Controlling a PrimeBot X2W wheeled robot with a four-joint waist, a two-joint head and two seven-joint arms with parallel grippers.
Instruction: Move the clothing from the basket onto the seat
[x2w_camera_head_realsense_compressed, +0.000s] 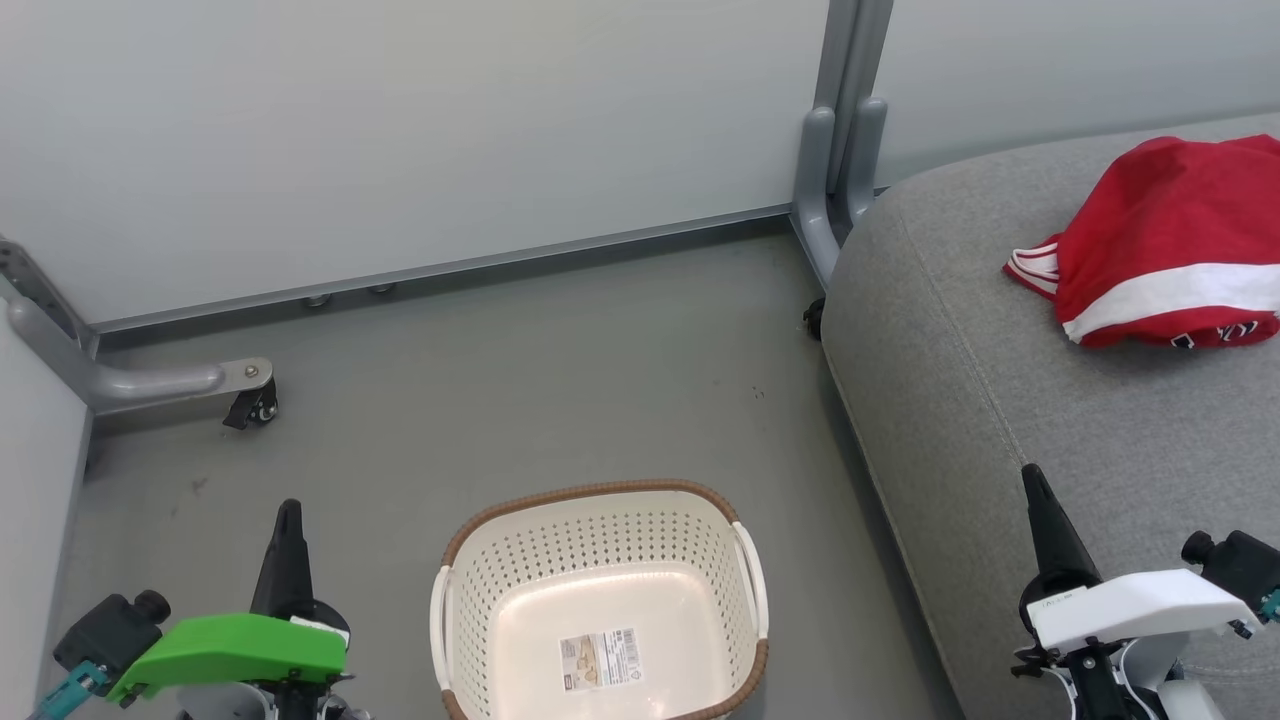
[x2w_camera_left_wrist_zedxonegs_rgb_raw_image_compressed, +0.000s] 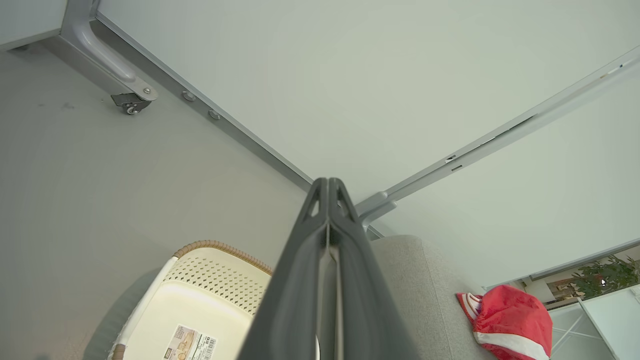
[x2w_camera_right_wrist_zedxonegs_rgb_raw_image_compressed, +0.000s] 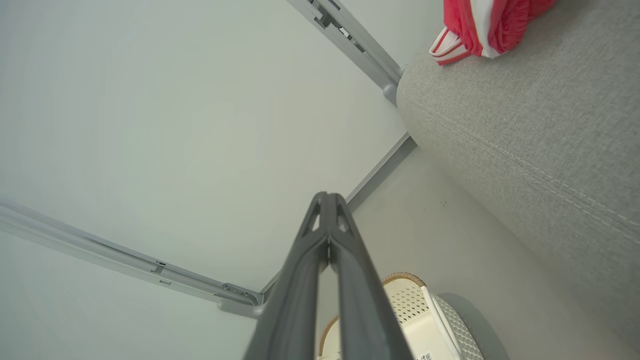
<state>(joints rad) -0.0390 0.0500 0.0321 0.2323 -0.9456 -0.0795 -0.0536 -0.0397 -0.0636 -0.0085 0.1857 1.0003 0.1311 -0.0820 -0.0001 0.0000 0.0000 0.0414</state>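
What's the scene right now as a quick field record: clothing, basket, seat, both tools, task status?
clothing: red with white stripes, bunched in a heap on the seat
basket: on the floor left of the seat, no clothing inside; paper label on its bottom
seat: grey cushion
left tool: shut, holding nothing, left of basket
right tool: shut, holding nothing, over the seat's near edge
task status: looks incomplete
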